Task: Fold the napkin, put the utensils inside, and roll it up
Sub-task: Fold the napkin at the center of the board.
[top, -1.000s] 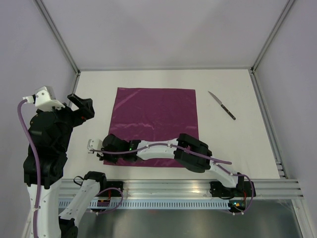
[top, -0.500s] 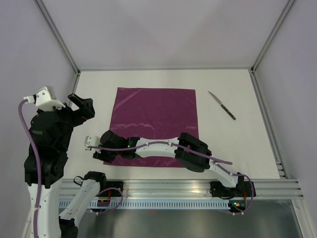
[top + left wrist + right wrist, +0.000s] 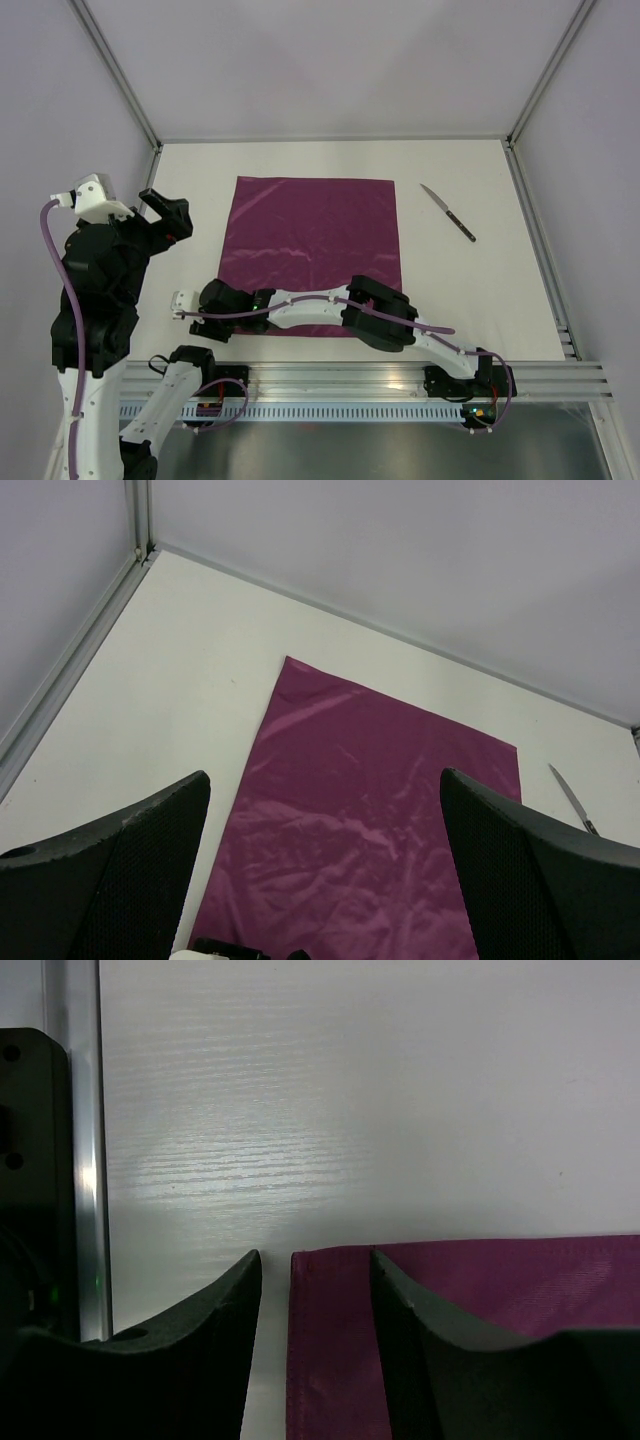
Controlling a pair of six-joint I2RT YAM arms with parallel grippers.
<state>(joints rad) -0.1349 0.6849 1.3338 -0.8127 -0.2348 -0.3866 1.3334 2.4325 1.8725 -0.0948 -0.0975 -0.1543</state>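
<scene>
The plum-purple napkin (image 3: pixel 315 240) lies spread flat on the white table; it also shows in the middle of the left wrist view (image 3: pixel 370 810). My right arm reaches left along the napkin's near edge. My right gripper (image 3: pixel 200 312) is open at the near-left corner, holding nothing. In the right wrist view the gripper (image 3: pixel 316 1260) straddles the hem: one finger over bare table, the other over the napkin (image 3: pixel 500 1300). My left gripper (image 3: pixel 165 215) hangs raised left of the napkin, wide open (image 3: pixel 325 780) and empty. One of the utensils, a knife (image 3: pixel 447 212) with a black handle (image 3: pixel 572 798), lies right of the napkin.
An aluminium rail (image 3: pixel 400 375) runs along the table's near edge, close to the right gripper (image 3: pixel 88 1210). A black block (image 3: pixel 30 1160) sits beside that rail. Walls and frame posts (image 3: pixel 120 70) enclose the table at the left, back and right.
My right gripper has gone from shut to open and shifted slightly toward the near edge at the napkin's corner. The napkin, knife and left arm have stayed put.
</scene>
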